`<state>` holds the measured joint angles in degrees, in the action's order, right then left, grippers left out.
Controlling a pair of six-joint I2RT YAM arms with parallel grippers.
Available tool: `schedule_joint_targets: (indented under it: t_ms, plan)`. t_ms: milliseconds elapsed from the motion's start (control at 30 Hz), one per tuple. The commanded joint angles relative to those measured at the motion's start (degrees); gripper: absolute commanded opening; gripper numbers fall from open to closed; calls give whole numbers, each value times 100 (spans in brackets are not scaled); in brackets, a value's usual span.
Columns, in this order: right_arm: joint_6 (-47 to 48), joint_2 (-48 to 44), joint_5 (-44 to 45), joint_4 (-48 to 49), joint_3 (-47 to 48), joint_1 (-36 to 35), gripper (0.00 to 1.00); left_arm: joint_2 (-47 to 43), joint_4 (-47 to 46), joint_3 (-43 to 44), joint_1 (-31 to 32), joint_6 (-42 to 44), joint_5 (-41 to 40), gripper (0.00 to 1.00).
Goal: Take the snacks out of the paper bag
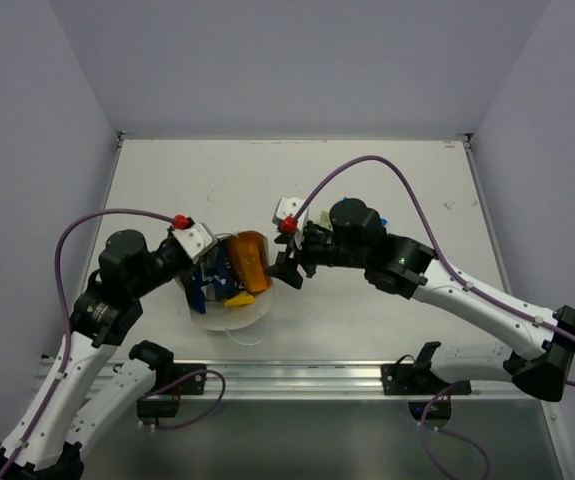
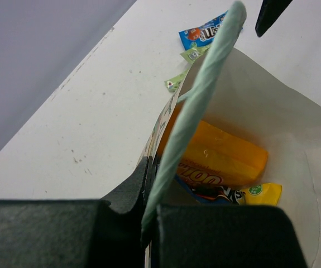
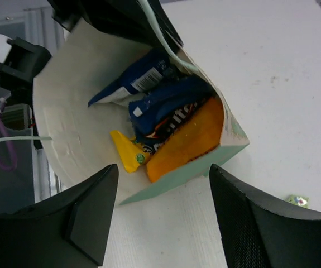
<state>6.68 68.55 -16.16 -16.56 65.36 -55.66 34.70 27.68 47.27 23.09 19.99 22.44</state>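
Yellow pack (image 3: 125, 155) partly under chip bag (image 3: 166, 105)

The white table (image 1: 217, 170) carries the paper bag (image 3: 54, 128), a blue candy pack (image 2: 205, 33) and seemingly two green sachets (image 2: 192, 53).

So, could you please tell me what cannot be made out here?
- Top view: loose packets, mostly covered by the right arm.
- Left wrist: blue pack, partly hidden by the bag rim.
- Right wrist: sachet, too small to read; the bag's bottom, buried under snacks.
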Motion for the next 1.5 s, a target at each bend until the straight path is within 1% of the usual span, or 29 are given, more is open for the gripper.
schedule_joint_targets:
  t_ms: [0, 133, 267, 400, 467, 533, 567, 633, 700, 800, 900, 1000, 1100, 1167, 1233, 1467]
  plan:
    - [676, 228, -168, -497, 828, -226, 69, 151, -149, 37, 29, -153, -82, 0]
    - [1037, 553, 68, -831, 1206, -585, 69, 125, -307, -68, 29, -171, -99, 0]
    - [1492, 869, -89, -1024, 1531, -736, 68, 107, -386, -103, 29, -162, -73, 0]
    - [1810, 1632, -177, -1516, 1892, -806, 69, 160, -465, -42, 29, -127, -38, 0]
    - [2020, 1819, -194, -1640, 1919, -850, 69, 256, -465, 37, 29, -188, 41, 0]
    - [2144, 1924, -186, -1440, 1805, -911, 68, 301, -474, 116, 29, -250, 190, 0]
    - [2249, 1951, -194, -1360, 1691, -929, 66, 318, -474, 116, 29, -250, 208, 0]
    - [2311, 2065, -203, -1237, 1611, -964, 64, 318, -474, 125, 29, -215, 191, 0]
    - [2364, 2179, -168, -1280, 1637, -1017, 61, 318, -483, 134, 37, -180, 165, 0]
    - [2408, 2285, -45, -1262, 1576, -1122, 59, 318, -536, 134, 29, -188, 200, 0]
    - [2382, 2198, -106, -956, 1322, -1210, 59, 327, -553, 99, 29, -180, 165, 0]
    - [2382, 2206, -89, -893, 1137, -1219, 59, 310, -580, 81, 37, -153, 138, 0]
    - [2426, 2224, 87, -753, 961, -1228, 59, 292, -615, 90, 37, -109, 164, 0]
    - [2478, 2215, 305, -472, 786, -1228, 59, 292, -580, 90, 29, -48, 226, 0]
    - [2514, 2267, 420, -305, 724, -1228, 59, 301, -510, 116, 29, 93, 287, 0]
    - [2751, 2601, 676, -295, 837, -1325, 60, 318, -272, 283, 29, 453, 305, 0]
